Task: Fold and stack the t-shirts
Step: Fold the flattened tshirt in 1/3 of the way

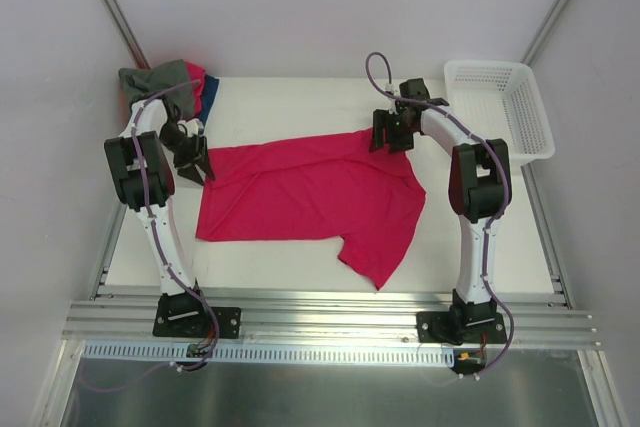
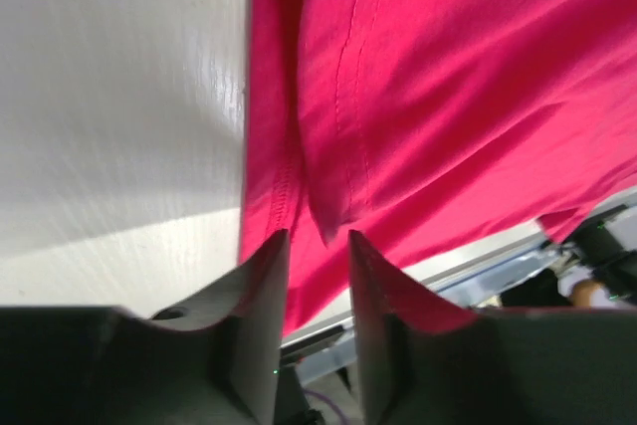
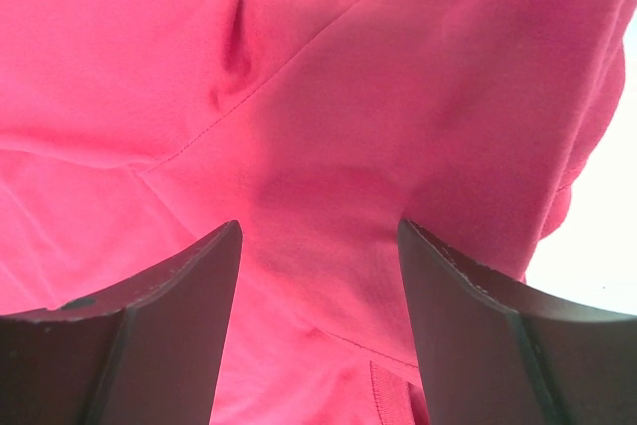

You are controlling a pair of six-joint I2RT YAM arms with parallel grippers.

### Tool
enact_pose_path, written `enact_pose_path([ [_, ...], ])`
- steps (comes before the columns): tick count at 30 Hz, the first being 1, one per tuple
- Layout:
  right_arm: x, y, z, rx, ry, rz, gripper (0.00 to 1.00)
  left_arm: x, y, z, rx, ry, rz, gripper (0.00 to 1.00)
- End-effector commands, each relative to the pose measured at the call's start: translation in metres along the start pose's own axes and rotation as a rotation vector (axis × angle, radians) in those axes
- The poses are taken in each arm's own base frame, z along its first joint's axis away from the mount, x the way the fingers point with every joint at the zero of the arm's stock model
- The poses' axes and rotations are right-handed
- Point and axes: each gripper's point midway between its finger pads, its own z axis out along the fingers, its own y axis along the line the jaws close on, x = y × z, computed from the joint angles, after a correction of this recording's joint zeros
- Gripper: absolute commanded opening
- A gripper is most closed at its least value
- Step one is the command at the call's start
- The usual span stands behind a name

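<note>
Crimson-red short-sleeved t-shirt of soft cloth (image 1: 300,192) is spread flat across the middle of the flat white table top (image 1: 290,99), one sleeve trailing toward the near edge, and both arms are down at it. Back right, well apart from the shirt, sits the white plastic lattice basket (image 1: 530,122). In the back left corner there's a heap: a grey-green t-shirt (image 1: 150,82) on top, a dark blue t-shirt (image 1: 211,97) peeking out beside it, and a bit of red cloth between them.

Now the left gripper (image 1: 193,169): it's at the red shirt's left edge, right where cloth meets bare table. In the left wrist view its two dark fingers (image 2: 257,311) stand only a narrow slit apart. The stitched hem and a small fold of cloth come right down to the fingertips. Red shows through the slit, but whether the pads touch the cloth, I can't tell.

Over to the right gripper (image 1: 391,137), at the far right corner of the shirt. Its fingers (image 3: 179,296) are spread wide and not closed on anything. Red cloth fills the whole gap beyond the tips, a sleeve seam running slantwise just above them.
</note>
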Motion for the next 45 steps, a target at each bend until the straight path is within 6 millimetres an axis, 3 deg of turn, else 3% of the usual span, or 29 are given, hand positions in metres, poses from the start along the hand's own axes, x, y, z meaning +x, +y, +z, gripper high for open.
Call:
enact_pose_path([
  [1, -0.018, 0.015, -0.022, -0.018, -0.064, -0.04, 0.68, 0.005, -0.002, -0.014, -0.003, -0.007, -0.003, 0.42],
  [3, -0.017, 0.014, -0.023, -0.017, -0.062, -0.039, 0.68, 0.001, -0.006, -0.02, 0.008, -0.026, 0.011, 0.64],
  [4, -0.017, 0.015, -0.023, -0.017, -0.061, -0.043, 0.68, -0.003, -0.008, -0.025, 0.007, -0.047, 0.024, 0.8],
  [5, -0.016, 0.014, -0.022, -0.013, -0.058, -0.044, 0.68, -0.005, -0.011, -0.029, 0.008, -0.061, 0.039, 0.85],
  [7, -0.016, 0.014, -0.024, -0.018, -0.06, -0.048, 0.68, -0.012, -0.019, -0.038, 0.028, -0.099, 0.066, 0.91],
  [10, -0.023, 0.019, -0.034, -0.022, -0.084, -0.075, 0.68, -0.03, -0.035, -0.064, 0.069, -0.212, 0.117, 0.92],
  [13, -0.03, 0.027, -0.056, 0.011, -0.124, -0.117, 0.68, -0.038, -0.053, -0.082, 0.104, -0.282, 0.15, 0.92],
  [16, -0.017, 0.035, -0.079, 0.038, -0.135, -0.124, 0.68, -0.036, -0.061, -0.089, 0.087, -0.296, 0.169, 0.93],
  [20, 0.024, 0.046, -0.1, 0.044, -0.086, -0.142, 0.68, -0.015, -0.065, -0.08, 0.122, -0.23, 0.152, 0.91],
  [21, 0.048, 0.042, -0.095, 0.045, -0.035, -0.134, 0.68, -0.012, -0.067, -0.079, 0.14, -0.222, 0.148, 0.89],
  [22, 0.052, 0.045, -0.105, 0.039, -0.05, -0.138, 0.68, -0.009, -0.07, -0.076, 0.159, -0.211, 0.142, 0.89],
  [27, 0.092, 0.044, -0.106, 0.019, 0.013, -0.115, 0.69, -0.004, -0.092, -0.067, 0.234, -0.172, 0.159, 0.86],
  [31, 0.1, 0.052, -0.102, -0.031, 0.037, -0.069, 0.69, 0.016, -0.104, -0.045, 0.265, -0.074, 0.155, 0.84],
  [38, 0.119, 0.053, -0.075, -0.067, 0.14, 0.019, 0.7, 0.05, -0.126, -0.001, 0.287, 0.102, 0.157, 0.82],
  [40, 0.12, 0.049, -0.064, -0.062, 0.164, 0.038, 0.7, 0.052, -0.13, 0.012, 0.286, 0.144, 0.159, 0.82],
  [45, 0.112, 0.039, -0.046, -0.059, 0.18, 0.088, 0.7, 0.045, -0.117, 0.031, 0.23, 0.182, 0.146, 0.82],
])
